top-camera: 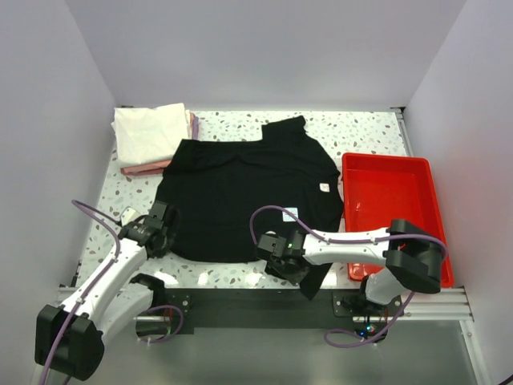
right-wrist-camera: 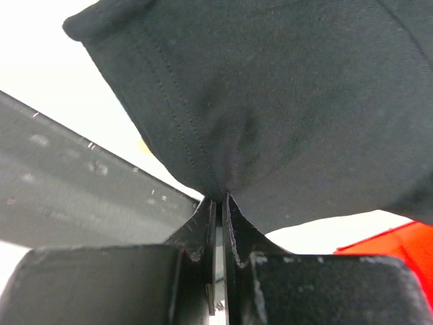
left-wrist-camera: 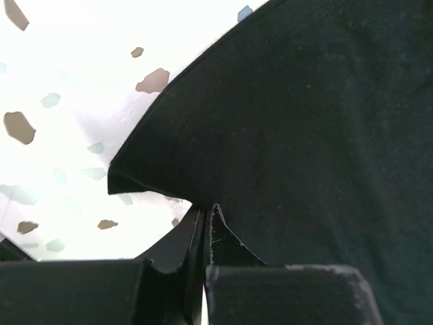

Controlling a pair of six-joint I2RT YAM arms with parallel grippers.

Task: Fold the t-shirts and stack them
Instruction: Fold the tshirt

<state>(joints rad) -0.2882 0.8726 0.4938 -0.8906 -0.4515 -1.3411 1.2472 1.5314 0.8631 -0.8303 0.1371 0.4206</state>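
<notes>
Quick count: one big black t-shirt [top-camera: 240, 192] is spread out in the middle of the speckled table [top-camera: 361, 132], with two small white labels [top-camera: 324, 188] on it. There's also a folded pile in the far left corner. A white shirt [top-camera: 151, 132] is on top and a pink shirt [top-camera: 144, 168] is under it, plus a thin pale edge of maybe a third that I can't really make out. One red tray [top-camera: 390, 164] sits on the right, just beside the black shirt. Two arms.

The left gripper [left-wrist-camera: 205, 217] is clamped tight on the black shirt's near left edge, with the hem pinched right between the fingertips. Same deal for the right gripper [right-wrist-camera: 218, 200], which is closed on the near right corner at the table's front edge. A flap of cloth hangs past it over the front rail. The rest of the shirt lies beyond both grippers, toward the back wall.
</notes>
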